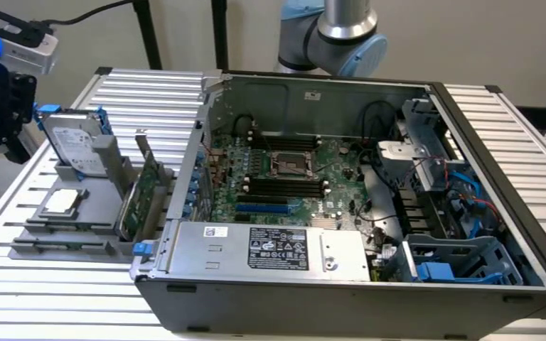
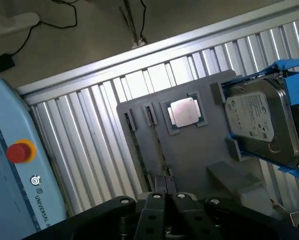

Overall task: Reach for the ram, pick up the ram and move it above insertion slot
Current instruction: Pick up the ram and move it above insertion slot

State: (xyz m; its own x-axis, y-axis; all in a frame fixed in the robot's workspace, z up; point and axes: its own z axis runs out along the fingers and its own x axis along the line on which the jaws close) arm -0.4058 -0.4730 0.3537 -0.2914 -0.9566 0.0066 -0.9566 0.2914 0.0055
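On gray holder (image 2: 189, 150), ram (image 2: 159, 150) shows edge-on, thin dark strip, chips hidden; one end prob. behind jaws, pressed together, empty.

The black gripper fingers (image 2: 153, 217) run past the wrist view's edge, their bases cut off. The silver hard drive in a blue bracket (image 2: 262, 120) and the pale blue pendant with a red button (image 2: 14, 170) are cropped as well. The thin green ram stick (image 2: 160, 147) stands edge-on in the grey holder (image 2: 199, 150), seemingly one of two, its chips too small to tell. In the exterior view the silver robot arm (image 1: 344, 25) is cut off above, and the dark open computer case (image 1: 349, 298) runs out of view at the front edge of the ribbed metal counter (image 1: 26, 291).
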